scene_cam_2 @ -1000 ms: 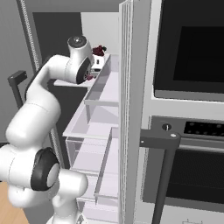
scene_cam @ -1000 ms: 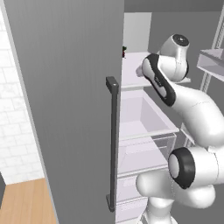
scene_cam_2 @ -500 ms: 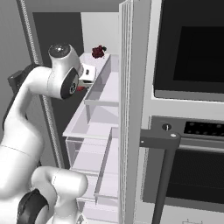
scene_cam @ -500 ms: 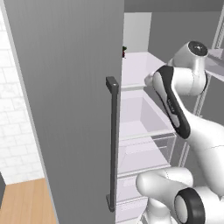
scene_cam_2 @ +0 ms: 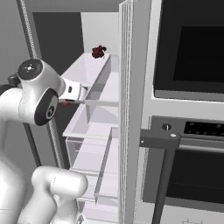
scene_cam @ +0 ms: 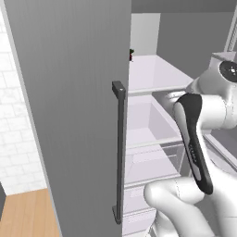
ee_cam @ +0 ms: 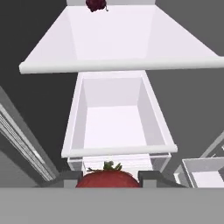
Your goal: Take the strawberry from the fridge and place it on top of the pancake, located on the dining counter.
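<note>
Two finger tips of the gripper point(ee_cam: 108, 178) sit pinched on the strawberry point(ee_cam: 108, 178), just outside the fridge point(scene_cam_2: 98, 87) shelves; draw it straight out, level; avoid brushing the door point(scene_cam: 74, 115).

we see a glossy white arm point(scene_cam: 203, 203) built of rounded, bulbous segments with smooth shells. a long dark, near-black insert point(scene_cam: 193, 139) runs along one link, edged in grey. the round joint cap point(scene_cam_2: 29, 68) is dark grey with a small pale mark at its centre. the end effector point(ee_cam: 108, 179) shows two small dark grey finger tips point(ee_cam: 72, 180).
</note>
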{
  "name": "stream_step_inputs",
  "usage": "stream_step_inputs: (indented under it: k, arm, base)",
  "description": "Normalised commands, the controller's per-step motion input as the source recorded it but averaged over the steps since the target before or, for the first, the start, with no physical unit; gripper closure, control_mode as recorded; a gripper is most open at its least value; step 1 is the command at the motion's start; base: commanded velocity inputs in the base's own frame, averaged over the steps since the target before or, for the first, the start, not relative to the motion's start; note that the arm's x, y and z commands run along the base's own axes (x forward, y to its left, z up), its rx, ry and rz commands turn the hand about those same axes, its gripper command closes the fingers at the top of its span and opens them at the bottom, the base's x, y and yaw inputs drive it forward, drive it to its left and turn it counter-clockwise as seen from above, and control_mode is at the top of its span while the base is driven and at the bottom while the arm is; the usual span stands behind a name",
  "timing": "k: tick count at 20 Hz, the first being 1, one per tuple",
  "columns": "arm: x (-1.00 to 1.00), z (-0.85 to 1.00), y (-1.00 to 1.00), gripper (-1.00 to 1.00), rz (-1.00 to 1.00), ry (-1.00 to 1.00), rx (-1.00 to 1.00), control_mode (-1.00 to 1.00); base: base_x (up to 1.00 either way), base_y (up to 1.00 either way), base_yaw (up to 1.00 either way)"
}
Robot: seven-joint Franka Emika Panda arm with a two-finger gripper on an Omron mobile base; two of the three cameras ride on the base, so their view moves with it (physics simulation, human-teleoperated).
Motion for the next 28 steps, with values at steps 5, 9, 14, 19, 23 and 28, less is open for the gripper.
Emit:
stream_step_inputs:
  k: [5,9,14,19,23,28]
  arm:
    - [-0.85,0.0,0.19,1.0,0.0,0.0,-0.01,-1.0]
    - [-0.78,0.0,0.0,1.0,0.0,0.0,0.0,-1.0]
    - [-0.66,-0.06,0.03,1.0,0.0,0.01,0.0,-1.0]
    - [-0.4,-0.14,0.11,1.0,0.0,0.0,0.0,-1.0]
    - [-0.03,-0.02,0.01,1.0,0.0,0.01,0.0,-1.0]
    - [0.0,0.0,0.0,1.0,0.0,0.01,0.0,-1.0]
  base:
    - [0.0,0.0,0.0]
    - [0.0,0.0,0.0]
    - [0.0,0.0,0.0]
    - [0.0,0.0,0.0]
    - [0.0,0.0,0.0]
    - [0.0,0.0,0.0]
